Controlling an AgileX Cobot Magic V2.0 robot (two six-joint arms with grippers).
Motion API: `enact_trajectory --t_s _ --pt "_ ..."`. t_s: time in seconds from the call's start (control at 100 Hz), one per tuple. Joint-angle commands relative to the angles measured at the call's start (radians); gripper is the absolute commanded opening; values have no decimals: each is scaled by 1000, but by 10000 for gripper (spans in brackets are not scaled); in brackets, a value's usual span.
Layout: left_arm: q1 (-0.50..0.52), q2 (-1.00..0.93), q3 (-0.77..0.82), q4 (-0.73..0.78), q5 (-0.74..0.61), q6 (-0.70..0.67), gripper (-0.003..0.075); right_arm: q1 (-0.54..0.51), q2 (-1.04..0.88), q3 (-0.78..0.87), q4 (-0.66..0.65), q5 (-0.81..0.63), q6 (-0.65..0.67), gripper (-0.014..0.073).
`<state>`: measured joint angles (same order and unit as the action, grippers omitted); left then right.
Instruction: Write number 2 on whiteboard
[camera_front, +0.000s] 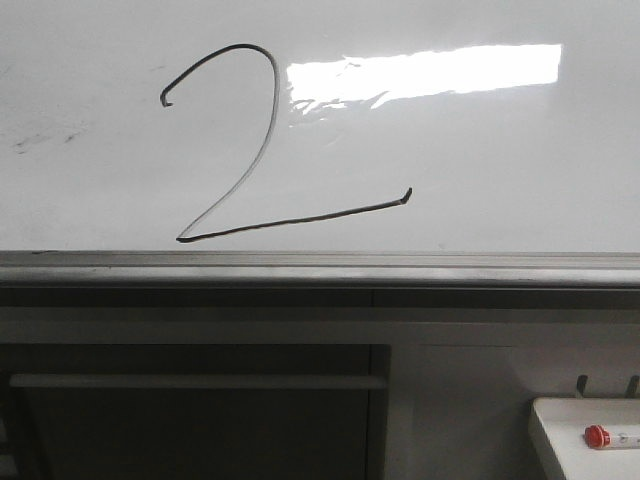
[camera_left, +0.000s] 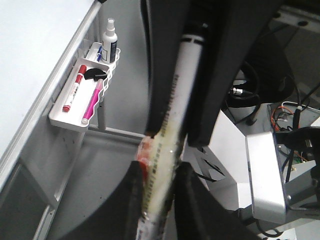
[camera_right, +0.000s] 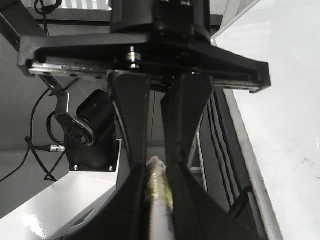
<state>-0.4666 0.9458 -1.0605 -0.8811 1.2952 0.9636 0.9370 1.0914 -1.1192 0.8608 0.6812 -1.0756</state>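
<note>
the thin black hand-drawn number 2 (camera_front: 262, 150) stood complete on the glossy white whiteboard (camera_front: 500, 150), while the left gripper (camera_left: 160, 165) pinched a white marker (camera_left: 172, 120) and the right gripper (camera_right: 157, 180) pinched the same marker (camera_right: 159, 195).

Right hand (camera_right: 157, 200): matte black, two broad tapering fingers (camera_right: 131, 115) hung from a wide black crossbar with a bright metal rail strip along its lower edge, a round silver screw head at the bar's centre, and a black cylindrical body above. Behind it sits a black joint housing (camera_right: 92, 132) with small bolts at its base, and thin black cables trailing off beside it. Left hand (camera_left: 160, 200): same black, smooth curved fingers (camera_left: 130, 205), blurred close to the lens, beneath a dark, flat-sided body.
</note>
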Motion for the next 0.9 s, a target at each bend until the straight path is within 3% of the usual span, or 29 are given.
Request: enact_trajectory --t_s 0.0,0.08,0.15,0.35,0.47,0.54,0.64,0.76,0.89 --pt "-3 1 -26 -40 -48 -24 -20 5 -19 -43 79 -83 -8 146" --pt "-3 1 -26 -40 -61 -24 -20 5 -28 -43 79 -127 -8 336" --pt "-3 1 -26 -39 -74 -24 -20 5 -43 -43 72 -199 -8 437" --pt "-3 1 -26 3 -218 -31 -20 -50 -148 -43 49 -370 -8 460" --pt "-3 1 -26 76 -426 -89 -20 -129 -215 -41 49 -349 -8 344" --pt "-3 1 -19 138 -574 -154 -20 -175 -252 -37 49 -318 -4 197" --pt "-3 3 23 257 -789 -296 -20 -231 -305 -7 49 -290 -4 -83" --pt "2 23 111 358 -1029 -479 -21 -273 -366 76 49 -290 0 -70" --pt "9 69 210 367 -1235 -498 -21 -292 -423 175 49 -296 20 -70"
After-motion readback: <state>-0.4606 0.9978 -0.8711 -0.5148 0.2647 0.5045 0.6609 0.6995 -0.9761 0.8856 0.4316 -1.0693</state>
